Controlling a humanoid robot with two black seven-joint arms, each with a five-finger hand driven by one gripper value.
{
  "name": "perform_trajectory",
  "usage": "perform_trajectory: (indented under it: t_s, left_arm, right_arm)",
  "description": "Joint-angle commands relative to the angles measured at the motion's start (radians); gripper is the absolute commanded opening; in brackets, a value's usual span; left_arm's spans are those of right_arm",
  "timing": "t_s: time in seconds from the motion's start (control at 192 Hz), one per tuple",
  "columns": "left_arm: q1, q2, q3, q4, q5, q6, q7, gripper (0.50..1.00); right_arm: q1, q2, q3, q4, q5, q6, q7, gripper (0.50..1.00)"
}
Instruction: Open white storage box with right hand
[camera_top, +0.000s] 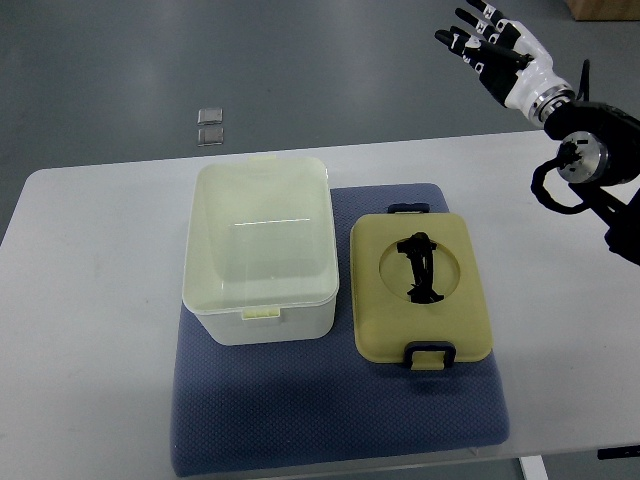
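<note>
single top view, steep downward look from robot's side, table (90, 300) filling frame.

white storage box (262, 250), tan lid (421, 290), dotted blue mat (340, 410)

Grey floor (200, 50), white table (90, 330) — 2 small clear squares (210, 127)

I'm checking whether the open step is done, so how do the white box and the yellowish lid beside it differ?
The white storage box is tall, open-topped and looks empty; the lid lies low and flat to its right. The box is whitish; the lid is tan with a black handle and dark latches. Both rest on the blue mat.
</note>
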Motion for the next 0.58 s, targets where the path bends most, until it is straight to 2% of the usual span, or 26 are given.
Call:
perform_trajectory:
  t_s: [0.0,0.094,0.266,0.573]
  left_arm:
    - [0.0,0.0,0.0,0.0,-0.001,-0.001,0.0,1.0]
    - [0.0,0.0,0.0,-0.001,-0.001,0.0,0.0,1.0]
    - [0.0,0.0,0.0,0.0,-0.001,0.0,0.0,1.0]
    - [0.0,0.0,-0.002,-0.001,-0.001,-0.001,0.0,1.0]
  right_arm:
    - [-0.031,0.026,0.004,-0.022,0.17,0.067,-0.002,0.934]
    - [-0.059,0.052,0.052,-0.033,0.264,0.111,0.015,0.934]
    - [-0.095,0.13,0.144,-0.068,0.273,0.111,0.032,0.934]
    - [-0.114,0.144,0.181,-0.129,0.281,0.128,0.034,0.934]
